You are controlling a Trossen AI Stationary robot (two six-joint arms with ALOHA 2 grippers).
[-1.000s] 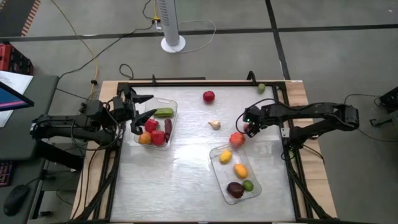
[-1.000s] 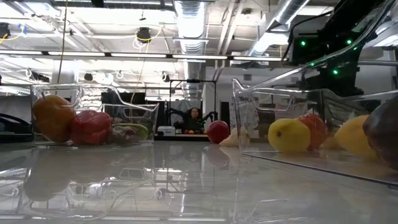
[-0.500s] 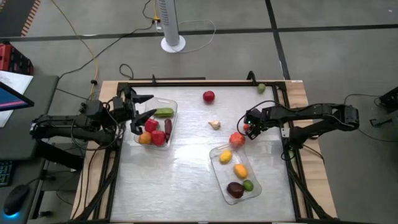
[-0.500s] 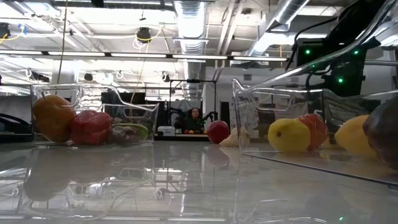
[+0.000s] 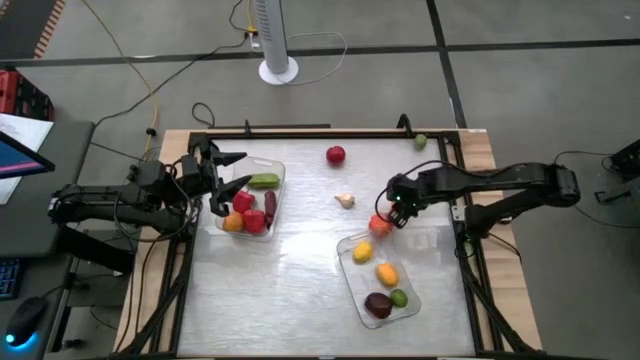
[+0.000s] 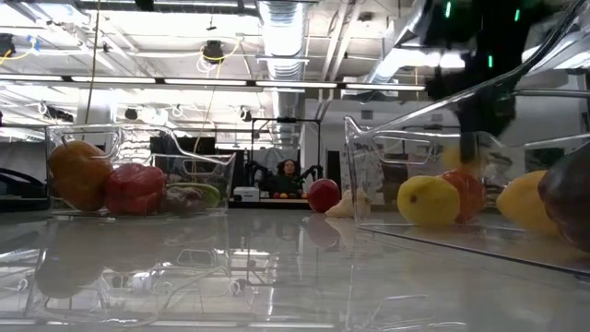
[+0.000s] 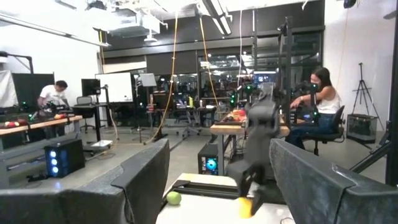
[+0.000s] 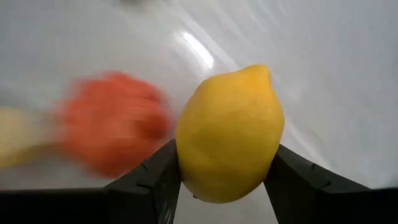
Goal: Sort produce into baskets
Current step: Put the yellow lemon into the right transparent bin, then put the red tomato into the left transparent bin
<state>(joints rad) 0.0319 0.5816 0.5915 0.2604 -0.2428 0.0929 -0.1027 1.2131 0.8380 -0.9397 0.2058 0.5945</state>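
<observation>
My right gripper [image 5: 396, 208] is shut on a yellow lemon [image 8: 230, 134], just above a loose red-orange fruit [image 5: 380, 224] at the far end of the right clear basket [image 5: 352, 243]. That basket holds yellow, orange, maroon and green pieces. My left gripper [image 5: 232, 172] is open and empty over the far left corner of the left clear basket [image 5: 278, 172], which holds red, orange, maroon and green pieces. A red fruit [image 5: 335, 155], a pale garlic [image 5: 345, 201] and a small green fruit [image 5: 421, 142] lie loose. My right gripper pinches the lemon's two sides [image 8: 185, 167] between its two fingers [image 8: 149, 186], near its blunt end. The pointed tip [image 8: 264, 70] faces away from the gripper. The fingers point down, and the lemon [image 7: 245, 208] hangs at their ends, seemingly clear of the table.
The small green fruit rests just inside the dark frame at the table's far right corner. The dark frame rail [image 5: 460, 230] runs round the table. Bare tabletop [image 5: 290, 280] lies between and in front of the baskets. People sit in the room behind.
My right gripper has come up and a little toward the near edge, closer to the red-orange fruit at the right basket's far end. Apart from the lemon, now lifted, the produce on the table and in the baskets has stayed put.
</observation>
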